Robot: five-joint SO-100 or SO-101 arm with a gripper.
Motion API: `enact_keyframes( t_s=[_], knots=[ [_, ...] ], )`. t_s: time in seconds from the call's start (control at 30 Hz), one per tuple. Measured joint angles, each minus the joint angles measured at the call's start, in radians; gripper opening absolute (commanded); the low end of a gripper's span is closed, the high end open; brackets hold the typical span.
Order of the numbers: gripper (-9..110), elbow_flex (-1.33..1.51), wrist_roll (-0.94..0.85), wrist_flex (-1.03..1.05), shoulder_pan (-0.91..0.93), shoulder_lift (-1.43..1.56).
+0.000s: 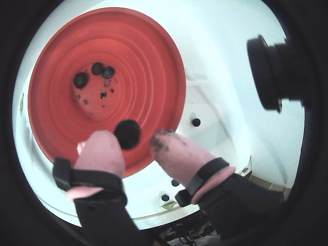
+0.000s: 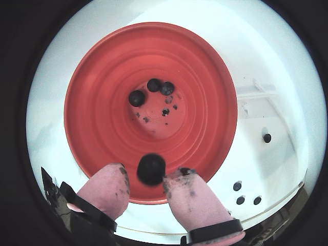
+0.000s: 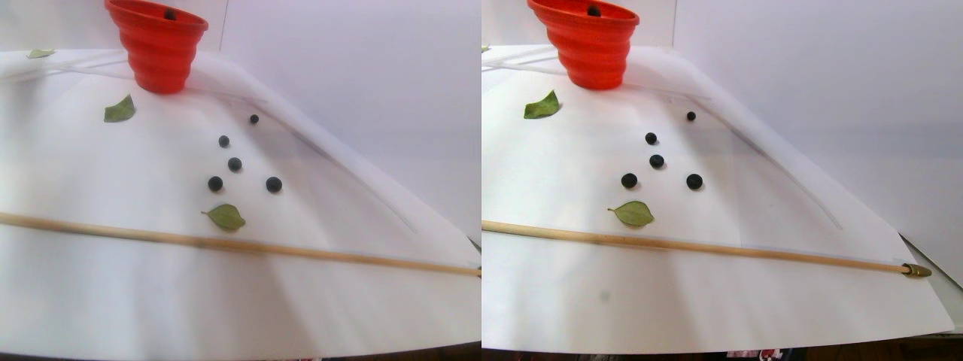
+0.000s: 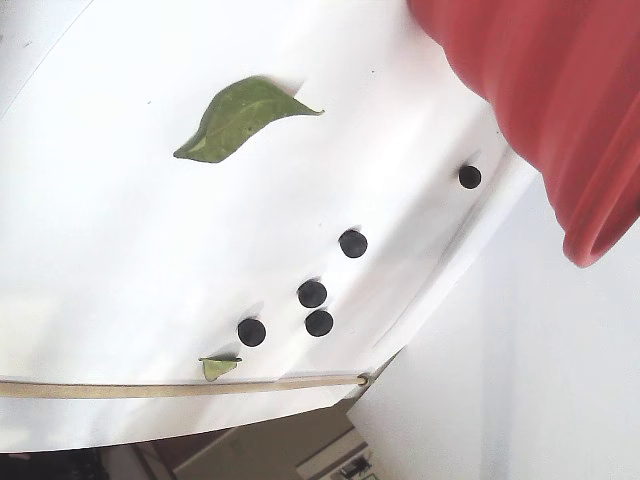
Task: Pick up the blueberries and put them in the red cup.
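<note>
The red cup [image 1: 148,61] [image 2: 97,113] fills both wrist views from above, with three blueberries [image 1: 97,67] [image 2: 154,84] on its floor. My pink-tipped gripper [image 1: 134,137] [image 2: 147,171] hangs over the cup's near rim, open. One blurred blueberry [image 1: 127,134] [image 2: 151,169] sits loose in the gap between the fingers, over the cup's inside. In the stereo pair view a dark berry [image 3: 169,13] shows at the cup's [image 3: 158,53] mouth, and the gripper is out of that frame. Several blueberries [image 3: 235,164] [image 4: 312,293] lie on the white sheet in front of the cup [image 4: 540,80].
Three green leaves [image 3: 226,216] [image 3: 119,110] lie on the white sheet [image 3: 113,286]. A long wooden stick [image 3: 226,244] crosses its front. A black camera [image 1: 266,72] juts in at the right of a wrist view. The sheet's edge drops off on the right [image 4: 400,350].
</note>
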Motion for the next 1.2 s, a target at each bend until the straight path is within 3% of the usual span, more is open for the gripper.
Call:
enact_keyframes(
  t_s=[0.67, 1.2],
  knots=[
    [16, 0.002, -0.055, 0.081, 0.166, 0.028],
    [16, 0.130, -0.026, 0.014, 0.347, 0.032]
  ],
)
